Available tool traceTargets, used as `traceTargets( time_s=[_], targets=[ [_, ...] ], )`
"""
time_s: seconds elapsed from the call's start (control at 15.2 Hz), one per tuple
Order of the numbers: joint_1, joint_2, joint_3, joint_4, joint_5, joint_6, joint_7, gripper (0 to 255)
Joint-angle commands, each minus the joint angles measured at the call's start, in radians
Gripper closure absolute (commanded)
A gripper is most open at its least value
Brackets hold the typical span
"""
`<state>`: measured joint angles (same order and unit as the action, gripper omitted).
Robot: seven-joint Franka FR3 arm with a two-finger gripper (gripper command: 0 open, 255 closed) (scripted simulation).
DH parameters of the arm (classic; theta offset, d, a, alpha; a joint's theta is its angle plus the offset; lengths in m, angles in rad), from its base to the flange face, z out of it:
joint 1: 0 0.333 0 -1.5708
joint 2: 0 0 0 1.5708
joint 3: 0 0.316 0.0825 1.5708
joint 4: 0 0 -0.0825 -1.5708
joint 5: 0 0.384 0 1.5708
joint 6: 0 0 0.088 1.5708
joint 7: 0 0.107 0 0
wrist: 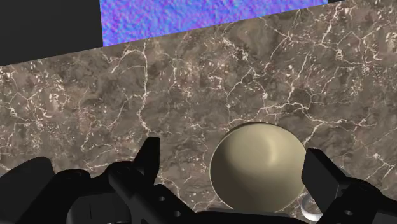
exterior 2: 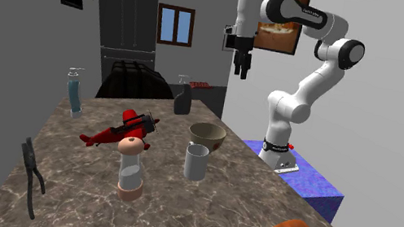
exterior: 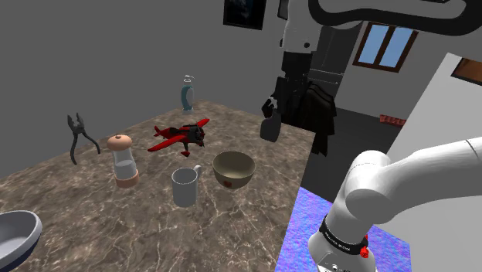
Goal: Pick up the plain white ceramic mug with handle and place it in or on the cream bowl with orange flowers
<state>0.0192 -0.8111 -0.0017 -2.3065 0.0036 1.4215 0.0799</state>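
Mug [exterior: 184, 186] stands just beside bowl [exterior: 233, 169], open tabletop [exterior: 232, 232] around — fingers [wrist: 145, 167] high above, spread, empty.

Light is dim and even in the shoulder view: the table [exterior: 154, 232] reads dull brown, the walls [exterior: 93, 62] dark grey, the window [exterior: 386, 44] a bright blue patch. The second exterior view is brighter, with 1 pale wall [exterior 2: 392, 96] at its right. A soft highlight lies inside the bowl [wrist: 257, 167] in the wrist view.
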Motion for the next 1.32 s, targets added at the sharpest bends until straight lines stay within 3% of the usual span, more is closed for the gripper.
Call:
traceTargets(
  time_s=[0.0,0.73,1.25],
  targets=[
    [0.000,0.000,0.000,0.000,0.000,0.000,0.000,0],
    [0.038,0.170,0.199,-0.088,0.118,0.319,0.230,0],
    [0.040,0.398,0.345,-0.042,0.127,0.545,0.404,0]
  ],
)
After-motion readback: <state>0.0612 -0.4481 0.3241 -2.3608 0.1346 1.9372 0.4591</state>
